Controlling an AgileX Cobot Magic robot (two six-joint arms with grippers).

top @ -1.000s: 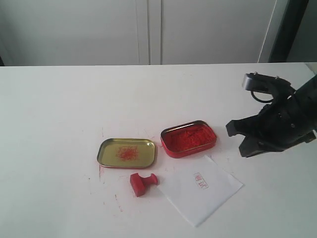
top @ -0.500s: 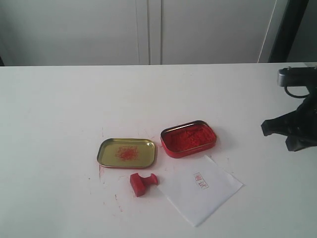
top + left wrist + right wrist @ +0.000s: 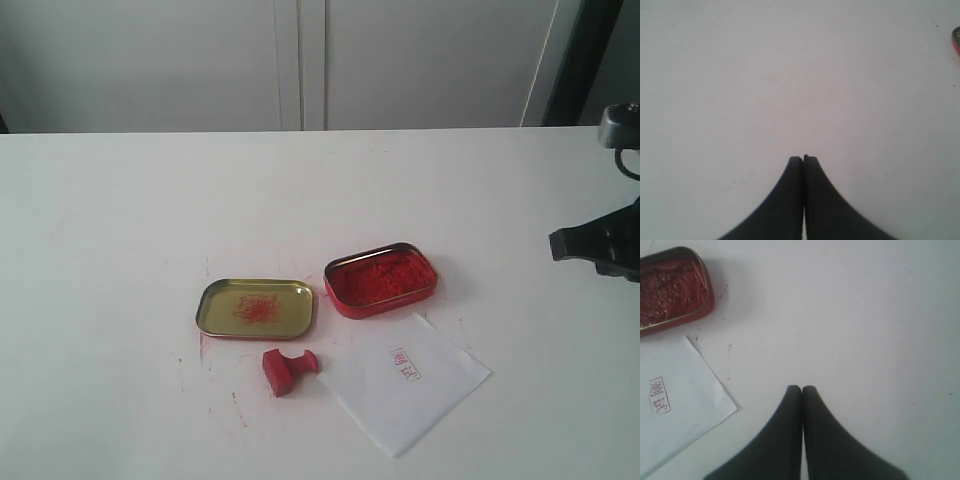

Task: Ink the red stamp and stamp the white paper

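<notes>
**Both grippers shut and empty, stamp lying beside the paper**

You have the red stamp (image 3: 288, 370) lying on its side on the white worktop (image 3: 120, 220). Its square block is turned toward the left and its round knob points toward the white paper (image 3: 405, 381). It sits just in front of the open gold lid (image 3: 256, 308) and just beside the paper's left corner; you cannot tell from here whether knob and paper touch. Nothing is holding it.

The paper lies flat, turned corner-on, in front of the red ink tin (image 3: 381, 279), its far corner close to the tin's wall. It carries a small red rectangular imprint (image 3: 406, 364); the right wrist view shows characters inside the frame. The tin is open, with rough red ink filling it. The lid beside it has a red smear in the middle. Faint red specks mark the worktop around the lid and the stamp.

Your right gripper (image 3: 801, 388) has its fingers pressed together with nothing between them. In the exterior view it sits at the far right edge, partly cut off, well apart from the tin and the paper. Your left gripper (image 3: 803, 159) is likewise closed tight on nothing, above bare worktop
</notes>
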